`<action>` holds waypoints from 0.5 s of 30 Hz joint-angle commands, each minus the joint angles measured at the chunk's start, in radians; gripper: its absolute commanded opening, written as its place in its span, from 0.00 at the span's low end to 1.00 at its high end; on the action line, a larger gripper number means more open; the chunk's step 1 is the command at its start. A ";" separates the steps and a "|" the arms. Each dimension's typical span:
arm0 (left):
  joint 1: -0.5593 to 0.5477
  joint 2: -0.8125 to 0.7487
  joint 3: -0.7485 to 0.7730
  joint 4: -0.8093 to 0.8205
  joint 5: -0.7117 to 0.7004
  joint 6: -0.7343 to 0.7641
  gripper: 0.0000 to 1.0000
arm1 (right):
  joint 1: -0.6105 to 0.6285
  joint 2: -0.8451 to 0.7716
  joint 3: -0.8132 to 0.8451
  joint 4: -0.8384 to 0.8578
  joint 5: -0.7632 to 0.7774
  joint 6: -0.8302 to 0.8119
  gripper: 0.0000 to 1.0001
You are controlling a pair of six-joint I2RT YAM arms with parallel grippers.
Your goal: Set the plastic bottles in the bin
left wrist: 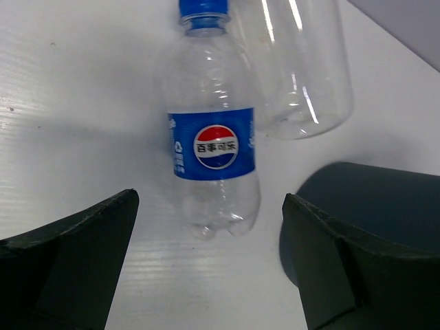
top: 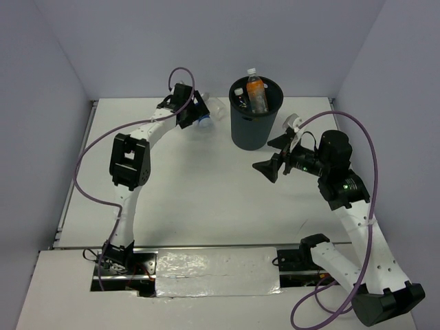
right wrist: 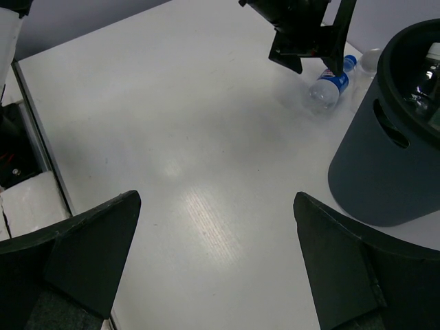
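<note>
The bin [top: 249,130] stands at the back centre of the table. It holds an orange bottle [top: 257,96] and clear bottles with pale caps. A clear bottle with blue label and cap [left wrist: 213,148] lies on the table left of the bin, with a second clear bottle [left wrist: 302,69] beside it. My left gripper [left wrist: 210,199] is open and hovers just above the blue-label bottle's base, one finger on each side, not touching. My right gripper [right wrist: 216,199] is open and empty over bare table, in front of and right of the bin [right wrist: 371,172]. It also sees the blue-label bottle [right wrist: 328,86].
Pale walls close the table on the left, back and right. The left arm [top: 130,161] arches over the table's left half. The right arm's cable [top: 371,158] loops at the right. A taped panel [top: 216,271] lies at the near edge between the bases.
</note>
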State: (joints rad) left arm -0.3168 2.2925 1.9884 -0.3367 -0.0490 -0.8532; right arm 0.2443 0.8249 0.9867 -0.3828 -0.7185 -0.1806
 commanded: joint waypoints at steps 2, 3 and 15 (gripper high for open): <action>0.004 0.077 0.058 0.036 0.011 -0.041 0.99 | 0.001 -0.009 -0.016 0.050 0.007 -0.007 1.00; 0.005 0.103 0.062 0.044 0.026 -0.046 0.99 | 0.001 -0.007 -0.016 0.051 0.011 -0.007 1.00; -0.011 0.185 0.098 0.004 0.028 -0.066 0.88 | 0.000 0.000 -0.028 0.062 0.021 -0.011 1.00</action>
State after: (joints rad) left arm -0.3233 2.4561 2.0933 -0.3248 -0.0212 -0.8989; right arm 0.2443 0.8280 0.9672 -0.3691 -0.7113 -0.1810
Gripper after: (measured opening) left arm 0.891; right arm 0.994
